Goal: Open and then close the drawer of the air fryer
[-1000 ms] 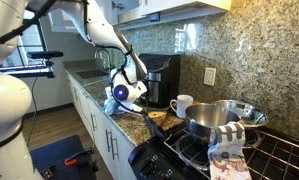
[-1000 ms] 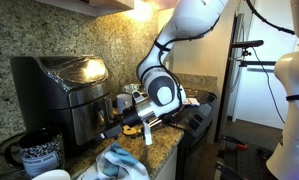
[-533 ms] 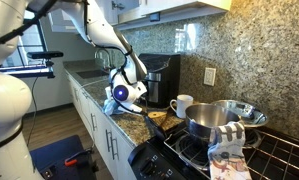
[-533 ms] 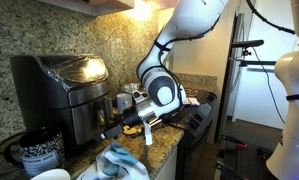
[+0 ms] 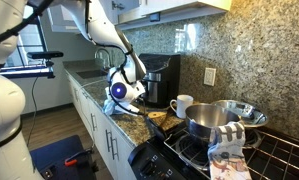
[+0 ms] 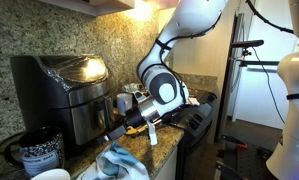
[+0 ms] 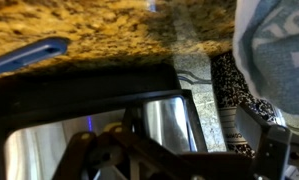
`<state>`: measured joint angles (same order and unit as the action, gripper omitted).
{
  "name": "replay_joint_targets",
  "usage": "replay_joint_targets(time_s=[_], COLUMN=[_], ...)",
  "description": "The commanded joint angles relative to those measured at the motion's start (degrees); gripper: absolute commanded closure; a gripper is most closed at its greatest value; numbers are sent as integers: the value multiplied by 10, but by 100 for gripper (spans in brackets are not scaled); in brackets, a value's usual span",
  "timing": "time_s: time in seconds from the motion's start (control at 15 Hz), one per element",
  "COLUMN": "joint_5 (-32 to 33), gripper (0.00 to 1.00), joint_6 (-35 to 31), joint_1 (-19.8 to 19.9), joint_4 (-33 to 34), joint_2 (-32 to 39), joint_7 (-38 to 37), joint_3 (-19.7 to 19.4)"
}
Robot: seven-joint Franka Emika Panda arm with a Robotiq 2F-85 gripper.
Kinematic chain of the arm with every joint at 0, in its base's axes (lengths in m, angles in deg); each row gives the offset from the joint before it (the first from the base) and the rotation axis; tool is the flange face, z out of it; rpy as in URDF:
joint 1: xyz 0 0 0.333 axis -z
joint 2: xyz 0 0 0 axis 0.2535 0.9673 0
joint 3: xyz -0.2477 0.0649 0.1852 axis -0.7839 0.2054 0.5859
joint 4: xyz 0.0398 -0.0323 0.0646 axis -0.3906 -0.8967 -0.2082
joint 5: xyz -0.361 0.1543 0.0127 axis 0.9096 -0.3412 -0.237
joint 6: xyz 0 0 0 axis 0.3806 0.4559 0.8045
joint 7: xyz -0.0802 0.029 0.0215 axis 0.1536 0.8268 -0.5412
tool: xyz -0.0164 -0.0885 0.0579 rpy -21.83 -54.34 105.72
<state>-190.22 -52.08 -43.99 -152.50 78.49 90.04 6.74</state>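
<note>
In an exterior view, air fryer (image 5: pixel 161 80) standing at the back of the granite counter (image 5: pixel 139 122), against the speckled wall. Just in front of it, the gripper (image 5: pixel 139 104), angled down toward the counter edge. Further along, a white mug (image 5: pixel 181 104) and a steel pot (image 5: pixel 204 122), both well apart from the arm.

In an exterior view from the opposite side, air fryer (image 6: pixel 54 90) at the left, its drawer (image 6: pixel 87 118) sitting flush with the body (closed, by the look of it). Gripper (image 6: pixel 119 128) low and just beside the drawer front, tilted downward; contact with the drawer impossible to tell. Near the bottom corner, a patterned mug (image 6: pixel 39 152).

In the wrist view, gripper (image 7: pixel 174 155) at the bottom edge, jaws spread wide with nothing between them. Above, granite counter (image 7: pixel 109 25) with a blue strip (image 7: pixel 29 55) lying on it, and a pale cloth (image 7: pixel 279 50) at the right. Air fryer's dark-framed steel front visible in the lower part.
</note>
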Motion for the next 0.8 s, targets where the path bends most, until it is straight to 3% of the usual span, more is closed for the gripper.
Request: replay_joint_targets(time_s=[0.0,0.33,0.73], joint_5=[16,49,135], gripper=[0,0,0], joint_6=[-38,-79,-108], joint_1=[44,73,93], joint_4=[-24,-28,-37], joint_2=[-42,-58,-76], joint_7=[-10,-38,-129], joint_3=[52,85,106])
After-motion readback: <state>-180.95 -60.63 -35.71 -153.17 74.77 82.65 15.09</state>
